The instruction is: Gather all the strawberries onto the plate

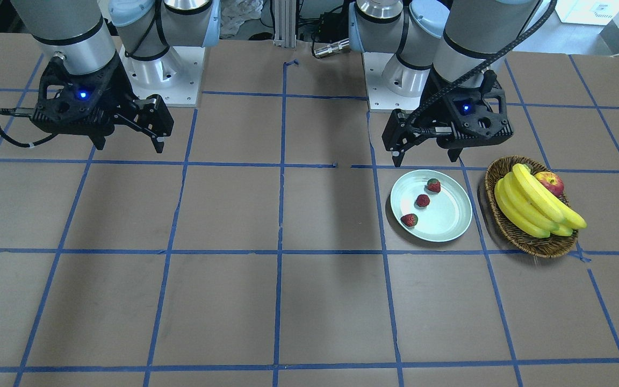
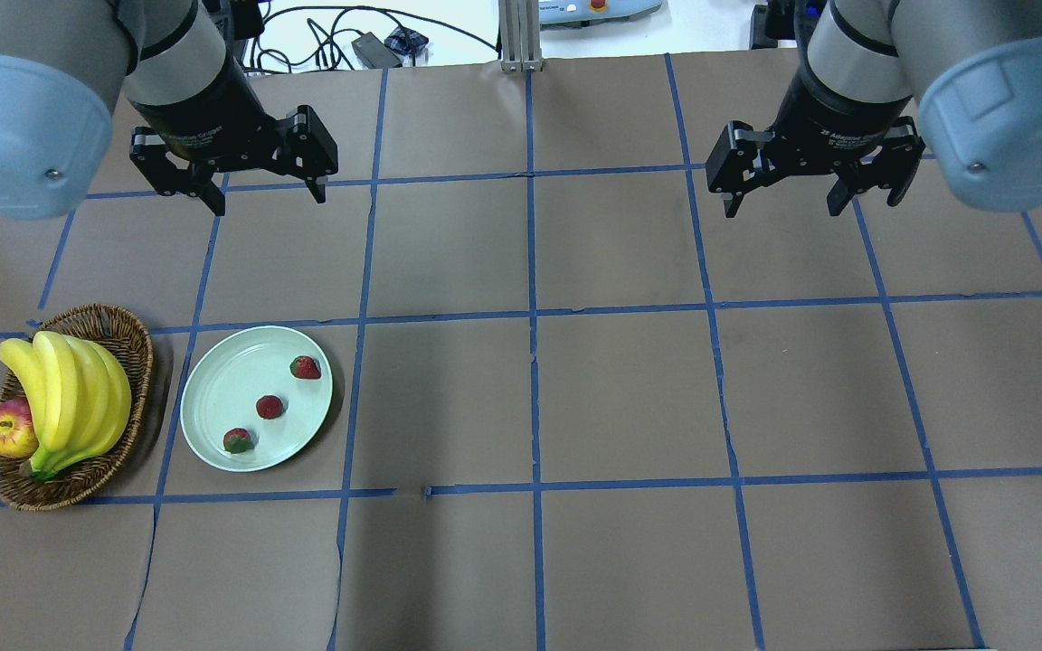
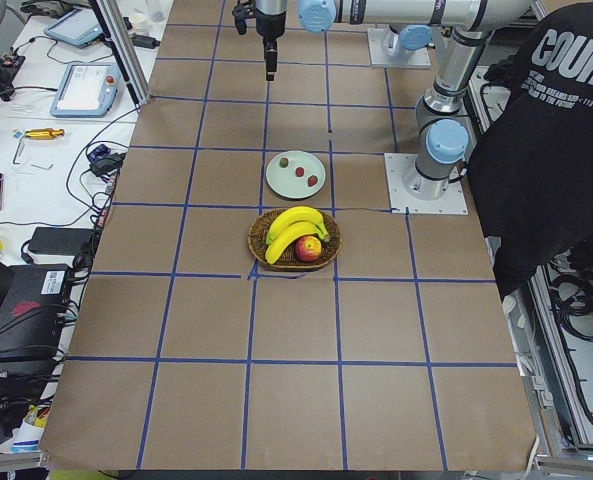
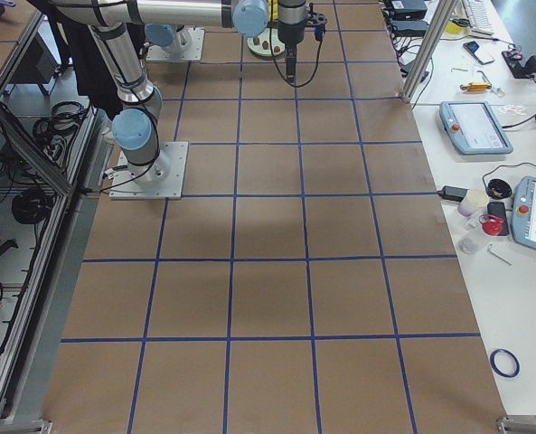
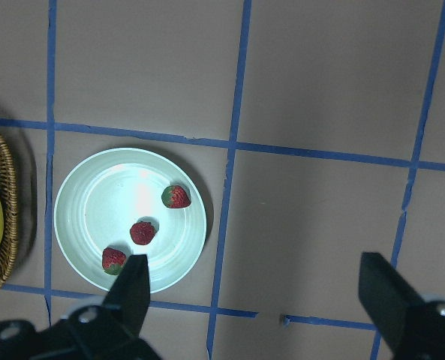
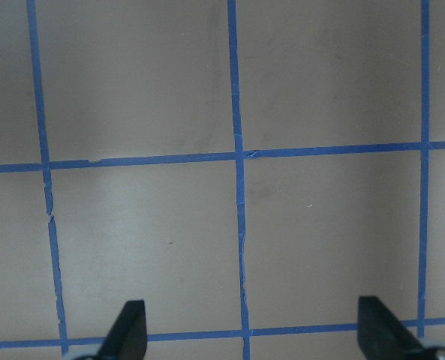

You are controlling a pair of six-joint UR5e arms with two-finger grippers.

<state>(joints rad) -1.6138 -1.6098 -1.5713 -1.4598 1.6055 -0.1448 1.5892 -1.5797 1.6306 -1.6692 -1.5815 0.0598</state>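
Three strawberries (image 2: 306, 367) (image 2: 269, 407) (image 2: 237, 440) lie inside the pale green plate (image 2: 232, 380) on the robot's left side of the table. The front view shows the same strawberries (image 1: 433, 186) (image 1: 422, 201) (image 1: 409, 220) on the plate (image 1: 446, 215). My left gripper (image 2: 268, 201) hangs open and empty above the table, beyond the plate. Its wrist view looks down on bare table between the spread fingers (image 5: 136, 281), with the plate off to the left. My right gripper (image 2: 781, 208) is open and empty over bare table on the other side.
A brown wicker basket (image 2: 96, 316) with bananas (image 2: 69, 389) and a red apple (image 2: 7, 429) stands right beside the plate, toward the table's left end. A person in black (image 3: 546, 150) stands by the robot's side of the table. Arm bases (image 1: 164, 75) are bolted at the robot's edge.
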